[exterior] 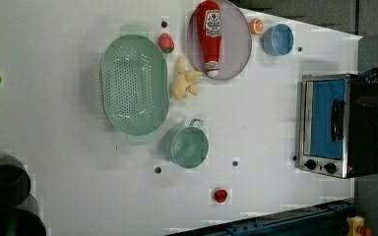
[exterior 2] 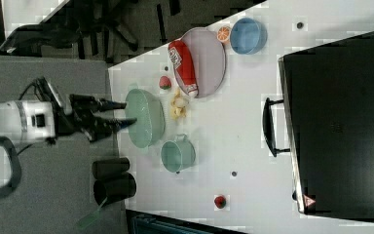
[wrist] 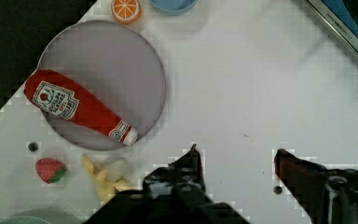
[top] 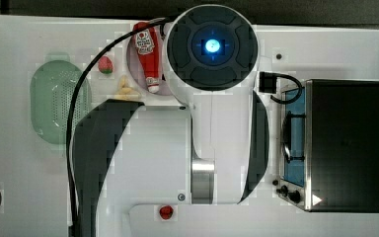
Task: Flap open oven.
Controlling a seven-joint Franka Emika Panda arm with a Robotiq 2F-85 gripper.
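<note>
Black gripper (wrist: 235, 154) fingers fill the lower edge of the wrist view, spread apart with bare white table (wrist: 242, 93) between them and nothing held. Beyond them in that view sit a grey plate (wrist: 121, 60) carrying a ketchup bottle (wrist: 74, 107), an orange slice (wrist: 126, 9) near the top edge, a strawberry (wrist: 50, 169) and a yellow peeled banana (wrist: 105, 175) at lower left.

In the right view the gripper (exterior 2: 121, 113) shows at middle left, its fingers parted, held high above the table on the white arm (exterior 2: 14, 122).

From the top view the arm (top: 212, 49) covers the centre of the frame. At the top view's right stands the oven (top: 345, 145), black top up, with its blue glass door (top: 296, 138) shut and the bar handle (top: 286, 136) across it; black knobs (top: 288, 191) sit at the lower end of the front.

In the left view the oven (exterior: 337, 125) is at the right of the frame, well apart from the green colander (exterior: 134, 83) at upper centre-left, the small green pot (exterior: 189, 146) below it, the blue bowl (exterior: 277, 39) at the top, and a small red object (exterior: 220, 195) at lower centre. Two dark cups (exterior: 5, 184) stand in the lower left corner.
</note>
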